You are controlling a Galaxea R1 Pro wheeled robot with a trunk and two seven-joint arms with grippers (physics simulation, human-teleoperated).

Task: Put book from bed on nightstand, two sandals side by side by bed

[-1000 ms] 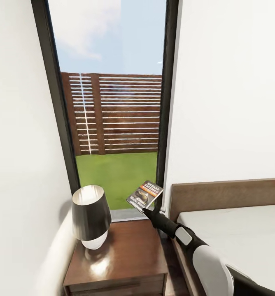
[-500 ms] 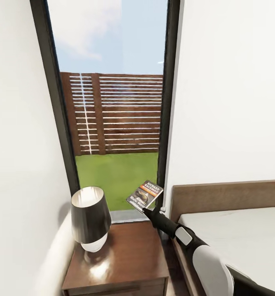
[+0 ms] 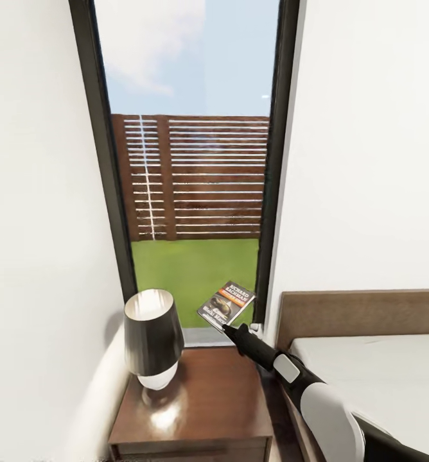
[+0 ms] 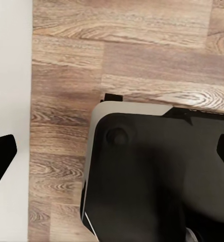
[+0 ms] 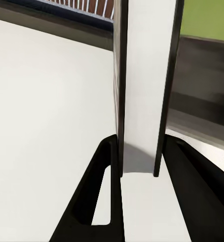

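Bedroom corner, seen from the head camera. White walls either side of a tall dark-framed window (image 3: 275, 192); through it sky, a slatted brown fence (image 3: 195, 176) and green lawn (image 3: 195, 269).

The bed (image 3: 381, 372) takes the lower right: off-white mattress, brown wooden headboard against the right-hand wall.

The nightstand (image 3: 208, 404), glossy reddish-brown, stands between the left wall and the bed, just beside the bed frame, below the window. This is the bench in play. Part of its top is bare and shiny, showing reflections.

A lamp (image 3: 153, 337) stands on the nightstand's left rear part: dark tapered shade, pale rounded base.

The right arm reaches up from lower right, white forearm then a dark wrist. The right gripper (image 3: 226, 328) has its jaws clamped on the lower edge of the book (image 3: 227, 303). The book is held in the air, above the nightstand's back right corner, in front of the window's lower part, tilted, cover facing the camera: dark with an orange band and white lettering. It does not touch the nightstand. In the right wrist view the book (image 5: 144, 85) shows edge-on, white pages between dark covers, with a black finger (image 5: 104, 201) tight against each side.

Left wrist view: wood-plank floor (image 4: 117, 60) and the robot's dark base (image 4: 157, 176). A black fingertip at each side edge, jaws wide apart, nothing between them.
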